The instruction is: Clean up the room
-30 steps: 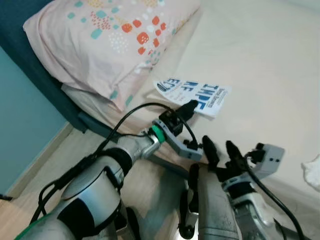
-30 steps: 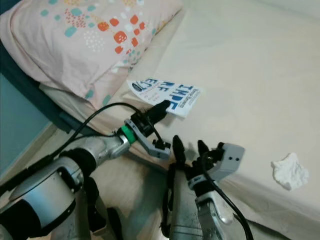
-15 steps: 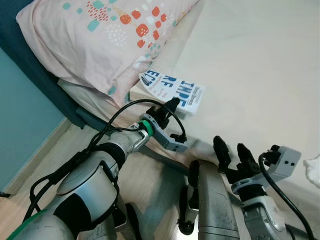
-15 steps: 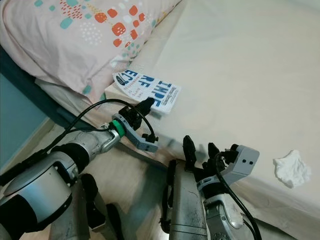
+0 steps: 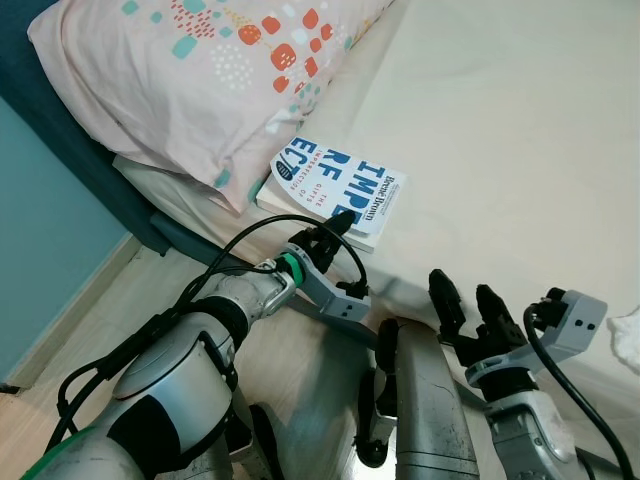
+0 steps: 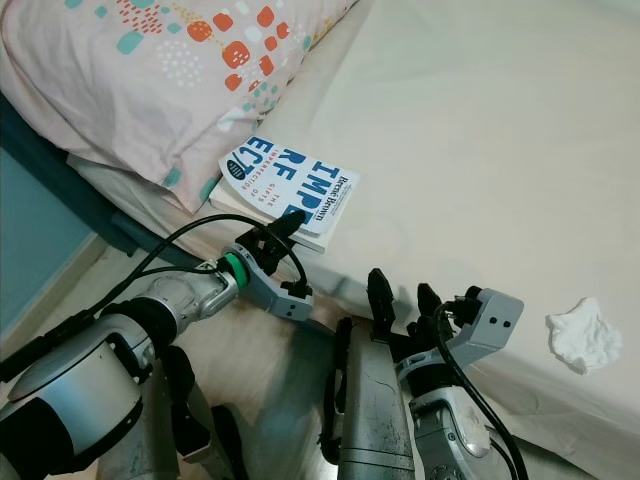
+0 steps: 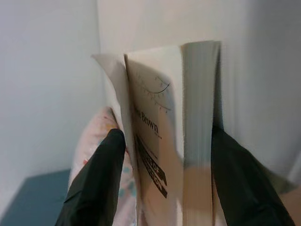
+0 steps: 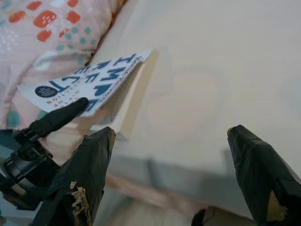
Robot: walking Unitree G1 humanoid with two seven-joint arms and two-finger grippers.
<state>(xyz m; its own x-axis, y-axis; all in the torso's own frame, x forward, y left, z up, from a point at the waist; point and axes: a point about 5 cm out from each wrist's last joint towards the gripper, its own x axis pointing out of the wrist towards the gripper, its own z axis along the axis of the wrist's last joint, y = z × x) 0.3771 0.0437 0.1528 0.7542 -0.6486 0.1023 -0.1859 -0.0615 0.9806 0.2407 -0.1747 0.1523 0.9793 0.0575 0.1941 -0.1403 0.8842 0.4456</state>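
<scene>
A white book (image 5: 335, 185) with blue letters lies on the cream bed (image 5: 520, 120), at its near edge beside the pillow corner. My left gripper (image 5: 338, 222) is shut on the book's near end. The left wrist view has one black finger (image 7: 101, 174) on each side of the book (image 7: 160, 141), whose cover is slightly lifted. My right gripper (image 5: 468, 300) hovers open and empty in front of the bed edge, to the right of the book. A crumpled white tissue (image 6: 578, 336) rests on the sheet at the far right.
A pink pillow (image 5: 200, 80) with coloured spots lies at the head of the bed against a dark blue headboard (image 5: 60, 130). A teal wall (image 5: 40, 250) and a strip of wooden floor (image 5: 100, 330) are on the left.
The book has slid left toward the pillow corner and its near end has come down, showing the pages. My left gripper moved with it. The right gripper stayed open.
</scene>
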